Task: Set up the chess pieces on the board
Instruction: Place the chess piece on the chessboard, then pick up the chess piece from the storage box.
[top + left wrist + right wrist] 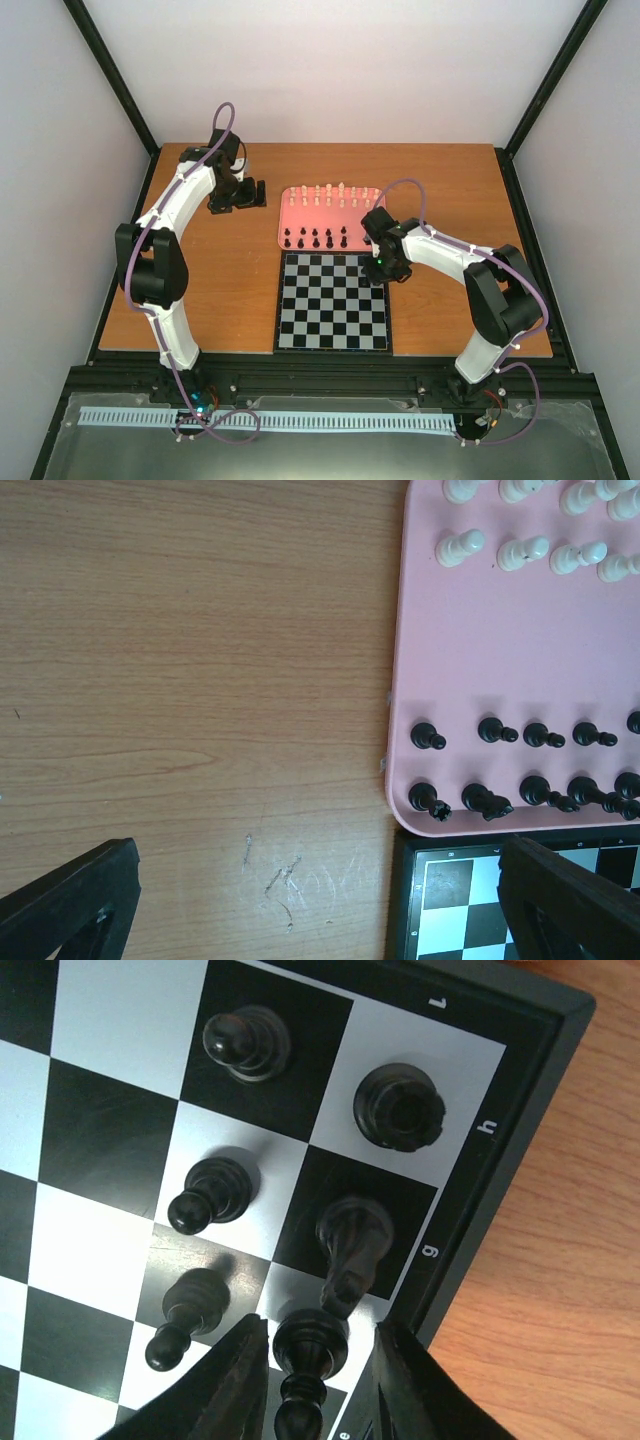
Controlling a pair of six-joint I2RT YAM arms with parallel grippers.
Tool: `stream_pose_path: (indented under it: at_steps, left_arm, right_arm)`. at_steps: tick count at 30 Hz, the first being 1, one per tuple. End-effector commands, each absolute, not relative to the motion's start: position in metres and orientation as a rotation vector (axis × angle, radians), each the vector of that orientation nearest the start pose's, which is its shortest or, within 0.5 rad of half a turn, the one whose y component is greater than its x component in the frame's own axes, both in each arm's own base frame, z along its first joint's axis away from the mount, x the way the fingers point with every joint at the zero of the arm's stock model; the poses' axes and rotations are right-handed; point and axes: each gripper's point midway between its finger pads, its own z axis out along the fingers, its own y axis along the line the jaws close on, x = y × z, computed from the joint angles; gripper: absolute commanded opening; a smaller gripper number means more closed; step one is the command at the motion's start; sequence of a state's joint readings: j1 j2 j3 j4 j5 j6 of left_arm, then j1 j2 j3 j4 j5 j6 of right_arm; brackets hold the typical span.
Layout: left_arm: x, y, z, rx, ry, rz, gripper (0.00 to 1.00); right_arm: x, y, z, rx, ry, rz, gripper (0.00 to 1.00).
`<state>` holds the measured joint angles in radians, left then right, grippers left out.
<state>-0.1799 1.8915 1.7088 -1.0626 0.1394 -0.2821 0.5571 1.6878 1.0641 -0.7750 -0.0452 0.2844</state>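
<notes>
The chessboard [330,310] lies in front of the salmon-pink tray [330,215]. Black pieces [315,238] and cream-white pieces [330,193] stand in rows on the tray. My right gripper [378,250] hovers over the board's far right corner. In the right wrist view its fingers [225,1390] straddle an upright black bishop [310,1345], with a gap on each side. A black knight [352,1245], a rook [400,1107] and three pawns [215,1192] stand beside it. My left gripper [320,900] is open and empty above bare wood, left of the tray [500,650].
The left wrist view shows the board's far left corner [450,880] touching the tray's edge, with black pieces [485,802] close to it. Wooden tabletop [220,290] surrounds the board. Black frame posts and grey walls enclose the table.
</notes>
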Motion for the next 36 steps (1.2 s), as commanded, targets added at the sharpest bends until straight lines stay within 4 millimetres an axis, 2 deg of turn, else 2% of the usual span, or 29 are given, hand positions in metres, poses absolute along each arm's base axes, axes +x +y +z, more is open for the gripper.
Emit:
stream_pose_path:
  at_steps: [1,5,13,17,21,25,28,32,36]
  left_arm:
    - [0.424,-0.103,0.162,-0.118,2.793,-0.320,1.00]
    - [0.423,-0.102,0.163,-0.119,2.793,-0.319,1.00]
    - [0.425,-0.102,0.166,-0.115,2.786,-0.317,1.00]
    - [0.424,-0.102,0.167,-0.115,2.783,-0.318,1.00]
    - [0.424,-0.103,0.168,-0.116,2.781,-0.323,1.00]
    - [0.424,-0.103,0.170,-0.115,2.775,-0.324,1.00]
    - [0.424,-0.102,0.172,-0.114,2.772,-0.321,1.00]
    - [0.423,-0.100,0.173,-0.112,2.769,-0.308,1.00]
    - [0.422,-0.099,0.170,-0.112,2.775,-0.297,1.00]
  right_arm:
    - [0.277,0.183,0.048,-0.423,2.942,0.172,0.34]
    - [0.283,0.186,0.063,-0.428,2.906,0.182,0.41]
    - [0.299,0.182,0.122,-0.446,2.819,0.121,0.44]
    - [0.320,0.191,0.142,-0.464,2.767,0.119,0.45]
    - [0.350,0.216,0.148,-0.492,2.738,0.173,0.45]
    - [0.380,0.239,0.139,-0.527,2.735,0.204,0.44]
    - [0.394,0.252,0.124,-0.544,2.762,0.223,0.43]
    - [0.398,0.263,0.104,-0.560,2.813,0.266,0.41]
    - [0.395,0.265,0.090,-0.574,2.851,0.271,0.40]
